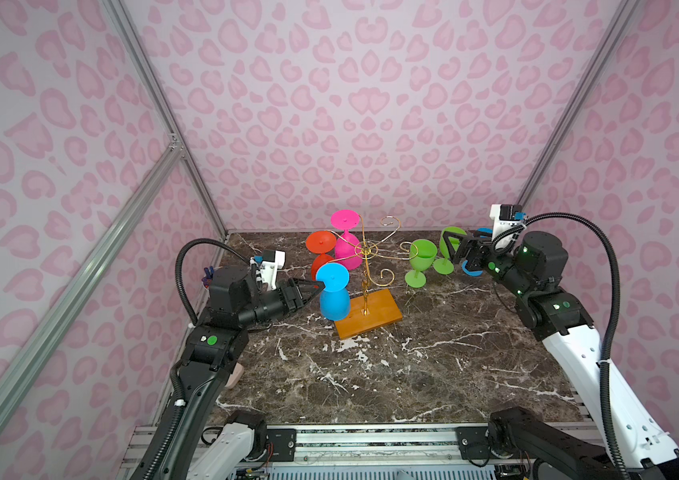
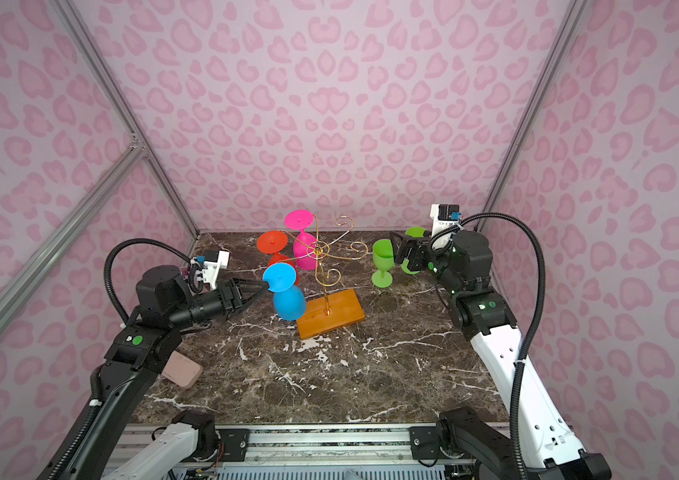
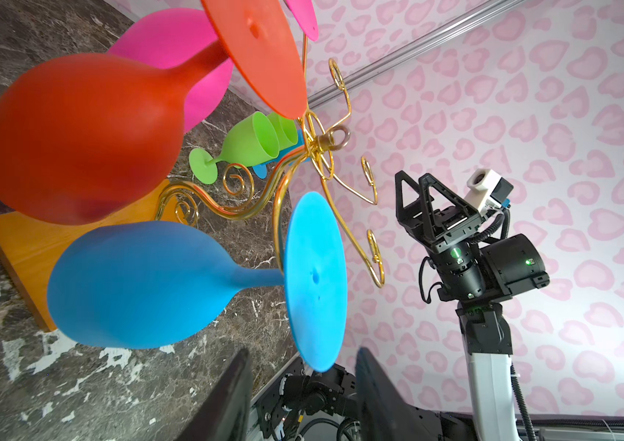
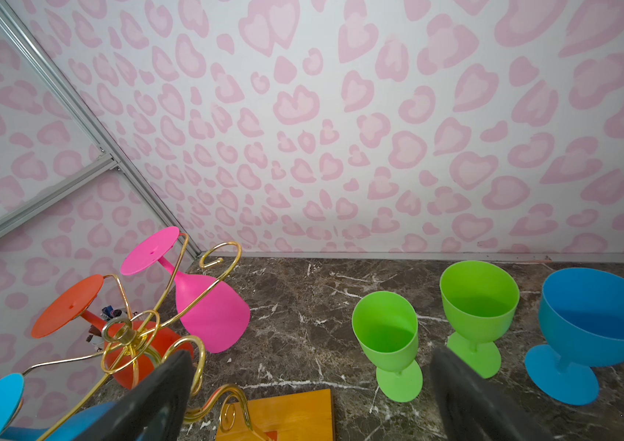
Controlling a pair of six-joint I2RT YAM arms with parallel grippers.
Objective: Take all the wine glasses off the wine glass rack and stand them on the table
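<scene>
Rack (image 1: pixel 375 313) stood mid-table (image 1: pixel 371 374). Three glasses hung from it bowl-down: pink glass (image 1: pixel 348 247), orange glass (image 1: pixel 320 242) and hanging blue glass (image 1: pixel 333 301), the last nearest the left arm. Off the rack, upright by the right arm: green glass (image 4: pixel 386 328), second green glass (image 4: pixel 478 298), standing blue glass (image 4: pixel 597 320).

Left gripper (image 1: pixel 320 285): jaws apart either side of the hanging blue glass's foot, no grip seen. Right gripper (image 4: pixel 310 359): spread wide, empty.

Judged: this glass not yet removed. Remaining steps are to grip it, slide the foot clear of the wire and set it down.
</scene>
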